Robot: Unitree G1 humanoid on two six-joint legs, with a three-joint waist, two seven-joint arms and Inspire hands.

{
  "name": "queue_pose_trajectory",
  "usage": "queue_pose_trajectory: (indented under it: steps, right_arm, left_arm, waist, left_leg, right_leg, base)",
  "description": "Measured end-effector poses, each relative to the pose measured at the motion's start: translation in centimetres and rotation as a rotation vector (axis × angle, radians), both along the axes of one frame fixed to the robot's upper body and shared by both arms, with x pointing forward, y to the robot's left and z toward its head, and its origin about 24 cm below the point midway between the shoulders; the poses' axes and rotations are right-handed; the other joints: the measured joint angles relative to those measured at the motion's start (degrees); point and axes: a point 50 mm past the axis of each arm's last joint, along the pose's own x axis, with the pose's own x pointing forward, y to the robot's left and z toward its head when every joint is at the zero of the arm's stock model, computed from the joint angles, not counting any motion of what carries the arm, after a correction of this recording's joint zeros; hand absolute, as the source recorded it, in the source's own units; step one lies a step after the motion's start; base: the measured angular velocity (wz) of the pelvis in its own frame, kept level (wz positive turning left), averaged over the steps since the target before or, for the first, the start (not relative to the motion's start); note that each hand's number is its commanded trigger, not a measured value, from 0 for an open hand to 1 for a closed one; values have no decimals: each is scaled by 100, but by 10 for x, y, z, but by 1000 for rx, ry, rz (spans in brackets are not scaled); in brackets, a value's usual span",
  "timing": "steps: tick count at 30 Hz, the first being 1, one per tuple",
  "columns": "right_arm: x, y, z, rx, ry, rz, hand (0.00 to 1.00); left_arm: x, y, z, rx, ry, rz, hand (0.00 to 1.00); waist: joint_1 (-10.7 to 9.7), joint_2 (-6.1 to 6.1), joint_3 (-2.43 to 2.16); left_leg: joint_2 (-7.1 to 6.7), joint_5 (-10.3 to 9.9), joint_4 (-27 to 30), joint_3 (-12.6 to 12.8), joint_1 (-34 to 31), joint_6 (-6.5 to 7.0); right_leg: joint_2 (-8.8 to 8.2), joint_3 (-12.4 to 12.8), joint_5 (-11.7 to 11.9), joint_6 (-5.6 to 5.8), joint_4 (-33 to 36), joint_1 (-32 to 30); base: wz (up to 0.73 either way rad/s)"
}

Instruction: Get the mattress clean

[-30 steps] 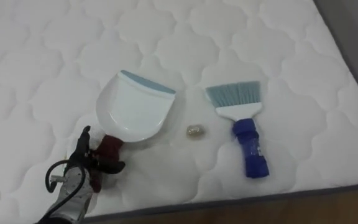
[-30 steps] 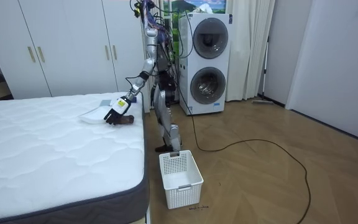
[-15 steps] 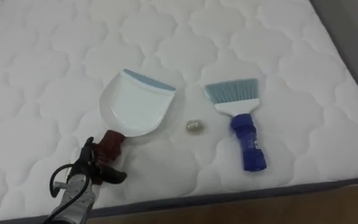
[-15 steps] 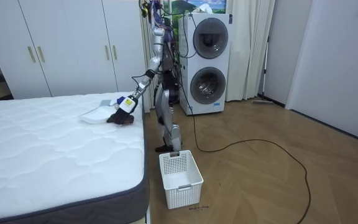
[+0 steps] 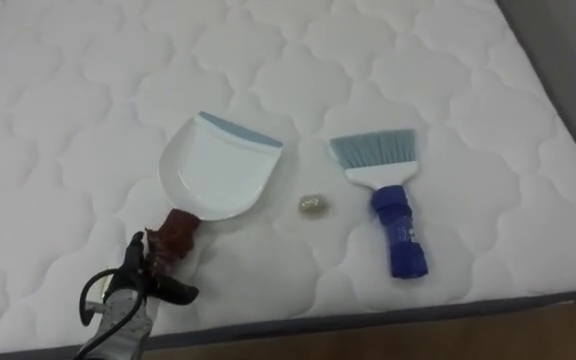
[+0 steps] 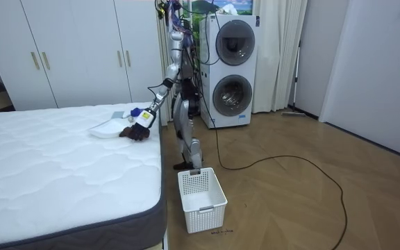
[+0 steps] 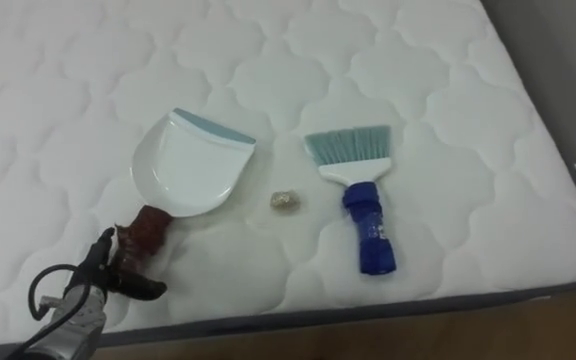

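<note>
Robot's left hand (image 5: 140, 275) has slid back to the tip of the white plastic dustpan (image 5: 216, 175)'s dark red handle (image 5: 175, 232). Fingers are still apart, so no grip yet.

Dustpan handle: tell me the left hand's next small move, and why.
Probably ease the left hand forward and curl its fingers round the dustpan's dark red handle. The hand sits open at the handle's near end, not yet gripping, while the small scrap lies on the mattress between dustpan and blue brush.
</note>
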Motion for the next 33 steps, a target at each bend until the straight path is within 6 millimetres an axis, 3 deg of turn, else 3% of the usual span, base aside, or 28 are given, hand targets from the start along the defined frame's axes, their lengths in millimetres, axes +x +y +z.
queue_pose_trajectory:
  steps: [8,17,20,33]
  right_arm:
    - [3,0,1,-25,-11,41,0]
    - [9,1,2,-30,-35,45,0]
    - [10,2,2,-31,-36,57,0]
    - [14,5,3,-35,-39,92,0]
  left_arm:
    - [6,-1,4,23,-21,-6,0]
    - [20,-2,14,36,-68,-1,0]
    - [24,-3,17,44,-92,3,0]
    - [26,-4,20,59,-130,30,0]
  waist:
    - [-2,26,20]
    - [-13,19,123]
    - [-31,7,182]
    - [-112,9,179]
  left_leg:
    - [0,0,101,-1,-128,0]
    - [-19,-4,325,2,-411,-7]
    - [-24,-15,379,6,-467,-17]
    - [-12,-100,365,5,-509,-45]
  right_leg:
    - [-11,-2,6,-10,47,-117]
    - [-65,-2,-29,-53,222,-392]
    - [-80,2,-57,-65,303,-435]
    - [-77,-1,-66,-93,432,-533]
  base:
    - [1]
    - [0]
    - [0]
    - [0]
